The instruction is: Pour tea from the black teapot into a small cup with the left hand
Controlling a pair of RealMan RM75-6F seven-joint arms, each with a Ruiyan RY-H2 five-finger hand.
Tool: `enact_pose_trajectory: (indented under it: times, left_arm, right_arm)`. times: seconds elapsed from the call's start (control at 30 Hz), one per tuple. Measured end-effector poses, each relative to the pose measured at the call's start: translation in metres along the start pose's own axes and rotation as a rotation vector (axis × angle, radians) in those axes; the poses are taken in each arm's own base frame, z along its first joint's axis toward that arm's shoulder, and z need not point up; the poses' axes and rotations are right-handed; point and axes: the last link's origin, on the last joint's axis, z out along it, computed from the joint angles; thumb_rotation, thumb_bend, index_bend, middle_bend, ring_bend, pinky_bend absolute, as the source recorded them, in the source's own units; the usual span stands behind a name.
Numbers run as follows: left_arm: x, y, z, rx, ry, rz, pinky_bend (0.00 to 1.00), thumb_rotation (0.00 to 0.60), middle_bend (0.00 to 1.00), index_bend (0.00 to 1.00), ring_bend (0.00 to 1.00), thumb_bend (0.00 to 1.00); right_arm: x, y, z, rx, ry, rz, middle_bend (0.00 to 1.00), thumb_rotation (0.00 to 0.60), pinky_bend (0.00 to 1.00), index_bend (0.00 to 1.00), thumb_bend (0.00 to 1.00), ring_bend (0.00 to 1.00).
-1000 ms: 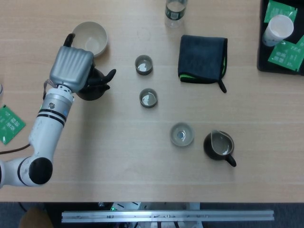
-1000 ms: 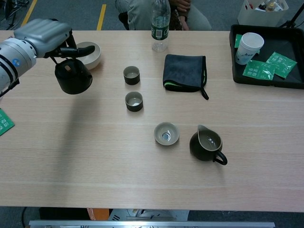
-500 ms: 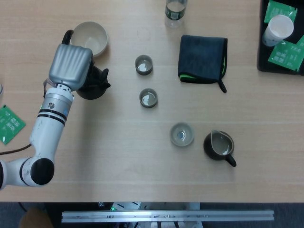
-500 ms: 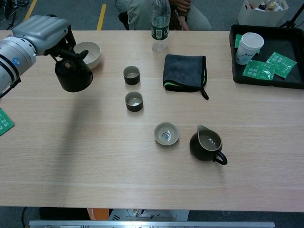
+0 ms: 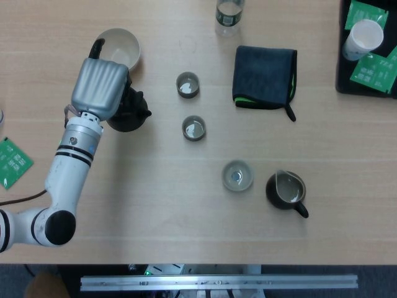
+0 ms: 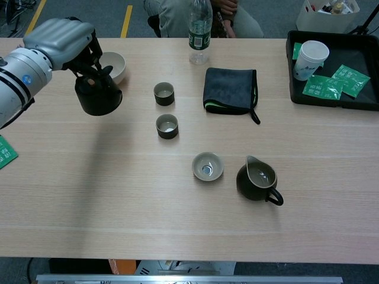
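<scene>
My left hand (image 6: 62, 38) gripped round black teapot (image 6: 98, 97) above pale wooden table (image 6: 118, 195); grey floor, yellow line (image 6: 128, 13) behind; right hand unseen.

**Left hand carries the teapot toward the cups**

Over the last second the left hand (image 6: 62, 36) has shifted toward 3 o'clock in both views, taking the black teapot (image 6: 98, 94) with it. In the chest view the teapot has come closer to the two small dark cups and now hangs just below the cream bowl (image 6: 113, 64), overlapping its lower edge. In the head view a finger, which earlier reached out toward 3 o'clock, is now curled in against the teapot.
</scene>
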Motion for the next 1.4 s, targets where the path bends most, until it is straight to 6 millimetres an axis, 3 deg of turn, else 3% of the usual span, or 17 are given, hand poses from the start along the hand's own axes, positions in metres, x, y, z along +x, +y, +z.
enact_pose_trajectory:
  times: [0.2, 0.33, 0.43, 1.4]
  left_arm:
    - [-0.003, 0.008, 0.0, -0.015, 0.008, -0.004, 0.1, 0.432, 1.0, 0.9, 0.84, 0.36]
    - [-0.008, 0.02, 0.0, -0.038, 0.017, -0.012, 0.1, 0.499, 1.0, 0.9, 0.84, 0.36]
    - [-0.011, 0.028, 0.001, -0.054, 0.025, -0.014, 0.1, 0.517, 1.0, 0.9, 0.84, 0.36]
    - [-0.051, 0.063, 0.024, -0.095, 0.052, 0.069, 0.1, 0.524, 1.0, 0.89, 0.83, 0.36]
  right_arm:
    - [0.0, 0.002, -0.001, -0.004, 0.0, 0.002, 0.16, 0.6, 0.03, 0.17, 0.0, 0.04]
    - [-0.001, 0.002, -0.002, -0.003, -0.001, 0.004, 0.16, 0.6, 0.03, 0.17, 0.0, 0.04]
    - [0.0, 0.003, -0.002, -0.004, 0.001, 0.004, 0.16, 0.6, 0.03, 0.17, 0.0, 0.04]
    - [0.0, 0.01, -0.005, -0.02, -0.001, 0.006, 0.16, 0.6, 0.03, 0.17, 0.0, 0.04]
